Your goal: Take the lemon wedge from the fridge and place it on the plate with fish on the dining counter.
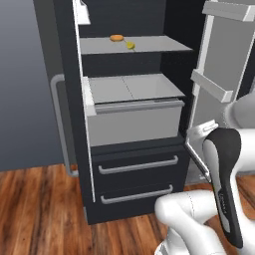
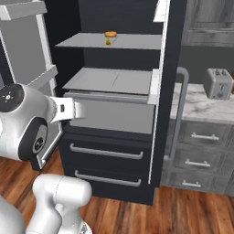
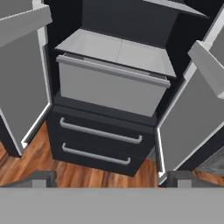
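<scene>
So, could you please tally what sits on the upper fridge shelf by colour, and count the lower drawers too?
Yellow lemon wedge: 1
Orange round item: 1
Lower drawers of the fridge: 2
Total: 4

one lemon wedge (image 1: 130, 45), two drawers (image 1: 138, 165)

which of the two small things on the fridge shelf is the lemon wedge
The tiny bright yellow lemon wedge, nearer the shelf's front edge. The other piece beside it is flat, round and orange.
</scene>
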